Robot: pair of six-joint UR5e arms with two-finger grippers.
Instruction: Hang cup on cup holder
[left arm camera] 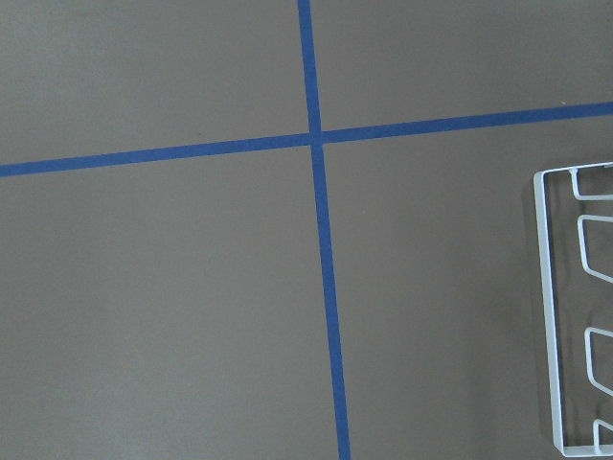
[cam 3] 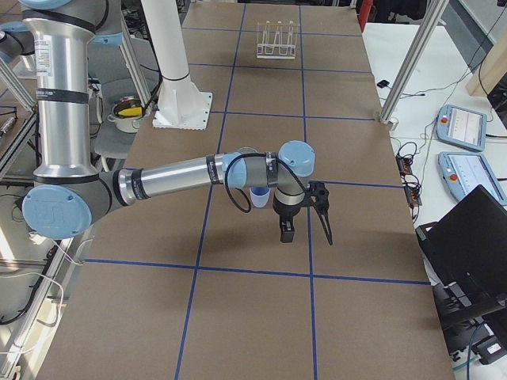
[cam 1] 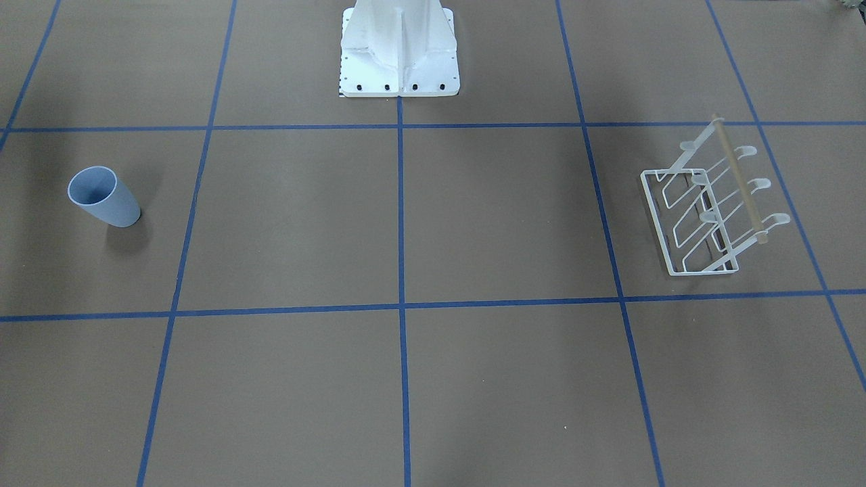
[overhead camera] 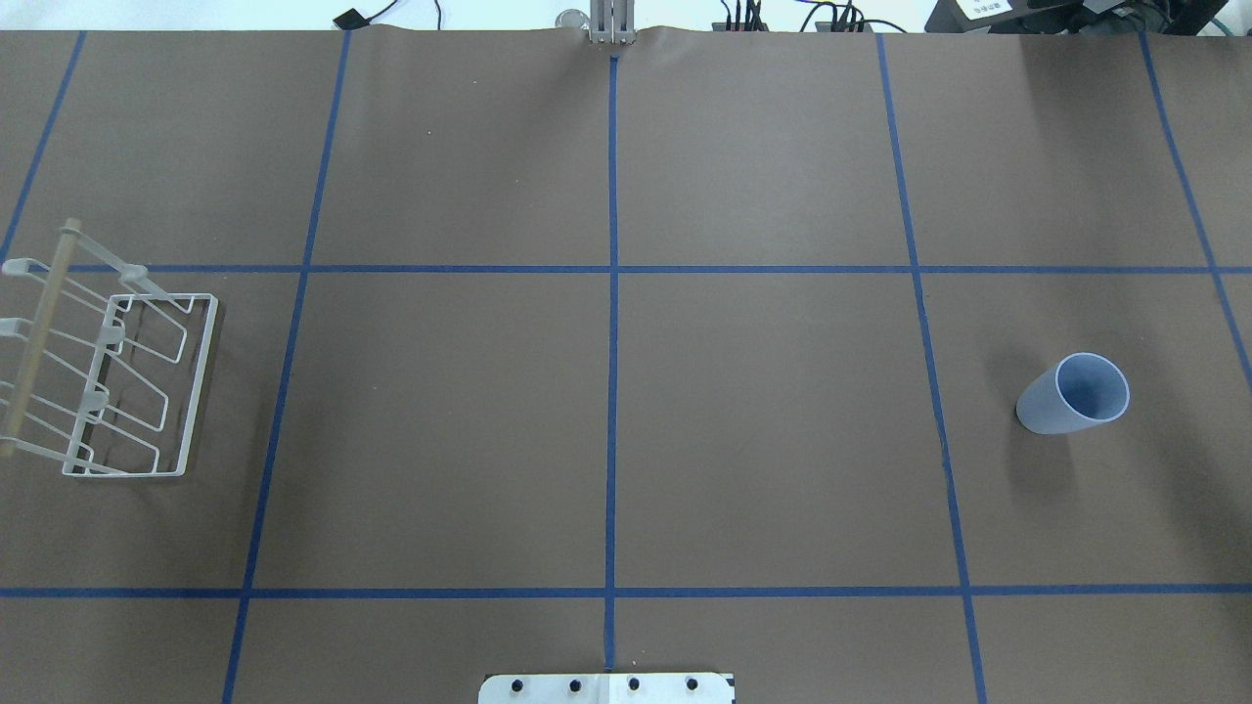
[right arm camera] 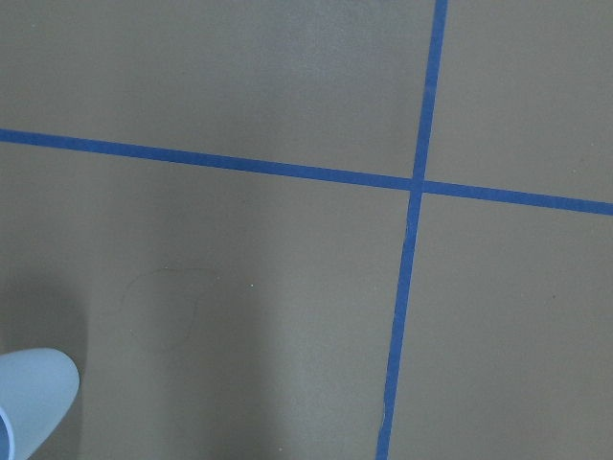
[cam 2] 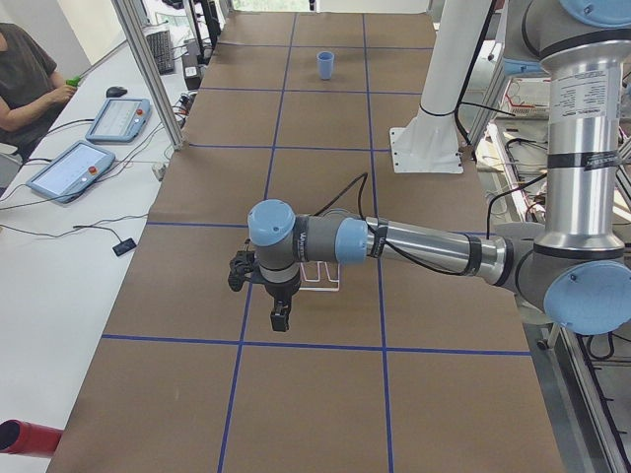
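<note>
Nothing is done yet: the light-blue tapered handleless plastic cup [overhead camera: 1071,394] is seen standing upright, mouth up, on the brown paper-covered table [overhead camera: 763,411] at the robot's right end. The white wire cup holder with a rectangular base [overhead camera: 200,381] sits at the robot's left end, well apart from the cup, with none of its prongs loaded. Grasp, carry across, inversion and hanging are all judged outstanding. The right gripper [cam 3: 285,233] is shown only in the right side view, hanging near the cup; whether its jaws are apart or closed cannot be told, and no grasp is seen. The same applies to the left gripper [cam 2: 280,323], hung over the table beside the rack. The cup surface is smooth, matte and thin-walled, so some flex under squeeze is expected. The rack is thin coated wire, with slanted prongs ending in rounded tips, topped by a tan wooden rod [cam 1: 739,179]. The table is marked with a blue tape grid.
</note>
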